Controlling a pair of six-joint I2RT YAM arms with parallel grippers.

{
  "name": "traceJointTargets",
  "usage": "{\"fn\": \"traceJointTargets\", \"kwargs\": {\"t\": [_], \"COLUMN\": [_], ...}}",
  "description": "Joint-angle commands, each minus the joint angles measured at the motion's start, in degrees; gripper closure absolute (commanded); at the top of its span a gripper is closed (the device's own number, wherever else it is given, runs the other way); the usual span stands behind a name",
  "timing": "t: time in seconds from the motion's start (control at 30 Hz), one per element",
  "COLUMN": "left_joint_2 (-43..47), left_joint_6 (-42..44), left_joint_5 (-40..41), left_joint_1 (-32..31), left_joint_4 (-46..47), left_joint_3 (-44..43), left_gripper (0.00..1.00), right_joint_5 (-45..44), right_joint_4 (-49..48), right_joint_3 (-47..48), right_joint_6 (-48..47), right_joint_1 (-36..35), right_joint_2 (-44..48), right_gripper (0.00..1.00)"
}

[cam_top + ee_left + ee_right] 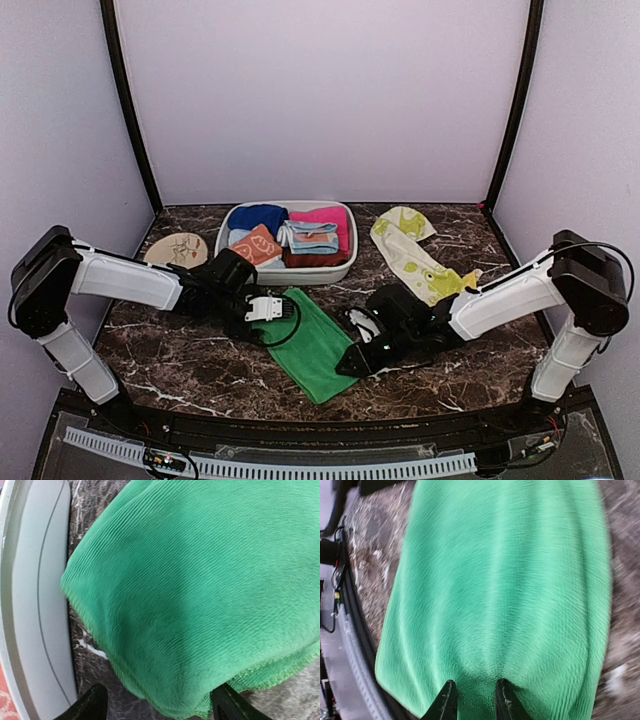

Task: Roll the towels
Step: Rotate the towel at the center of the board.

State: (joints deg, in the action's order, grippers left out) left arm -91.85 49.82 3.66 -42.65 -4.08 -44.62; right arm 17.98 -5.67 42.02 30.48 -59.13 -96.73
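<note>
Green towel (312, 345), edge pinched, hidden inside right end effector (475, 685)

Your green towel (312, 345) is soft matt cloth with a fine ribbed pile, fuzzier along its hemmed edge. The printed towel (412, 255) looks like matt cloth too. Beneath them your worktop (180, 370) is dark brown marble-look stone with white veins and a slight sheen. The bin (335, 272) is smooth pale-grey plastic. The right gripper (474, 700) has matt black fingers (446, 702).
</note>
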Motion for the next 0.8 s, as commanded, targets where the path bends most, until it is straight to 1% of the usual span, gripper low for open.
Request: {"fn": "traceJointTargets", "kwargs": {"t": [0.0,0.07,0.13,0.2,0.27,0.37,0.4,0.5,0.6,0.67,0.77], "left_joint_2": [-4.7,-2.7,0.9,2.9,3.7,5.7,6.5,8.6,10.0,9.7,7.7], "left_joint_6": [4.2,3.1,3.9,5.0,4.3,2.3,1.7,1.4,-0.7,-2.7,-5.2], "left_joint_5": [6.8,1.5,-3.0,-3.0,-1.8,-4.3,-5.2,-7.0,-8.0,-9.3,-9.2], "left_joint_1": [1.8,2.6,2.7,2.9,4.2,7.0,8.9,9.8,9.9,10.0,9.9], "left_joint_4": [-1.4,-5.9,-7.4,-8.6,-10.0,-12.6,-13.5,-16.2,-16.5,-16.2,-13.1], "left_joint_3": [-3.1,-5.3,-4.3,-3.5,-3.9,-4.6,-4.7,-4.4,-3.4,-3.2,-2.8], "left_gripper": [0.26,0.23,0.19,0.17,0.17,0.16,0.16,0.16,0.17,0.18,0.21], "right_joint_5": [4.1,7.1,8.7,9.2,9.2,9.5,9.1,6.6,4.7,2.8,-0.3], "right_joint_4": [12.5,14.1,18.0,22.6,24.6,24.4,24.6,25.9,26.2,25.1,20.3], "right_joint_3": [1.4,3.3,6.9,11.5,15.7,22.0,24.5,32.7,39.0,41.1,38.9], "right_joint_6": [5.5,1.5,-2.7,-7.6,-10.3,-13.3,-14.5,-17.9,-18.4,-16.8,-14.2], "right_joint_1": [-2.3,-2.1,-1.2,0.6,2.6,4.9,5.2,5.3,5.3,5.5,5.6], "right_joint_2": [2.4,4.0,3.8,2.1,0.1,-5.1,-7.5,-15.8,-22.7,-25.2,-25.5], "right_gripper": [0.74,0.73,0.73,0.73,0.73,0.73,0.73,0.76,0.78,0.79,0.81]}}
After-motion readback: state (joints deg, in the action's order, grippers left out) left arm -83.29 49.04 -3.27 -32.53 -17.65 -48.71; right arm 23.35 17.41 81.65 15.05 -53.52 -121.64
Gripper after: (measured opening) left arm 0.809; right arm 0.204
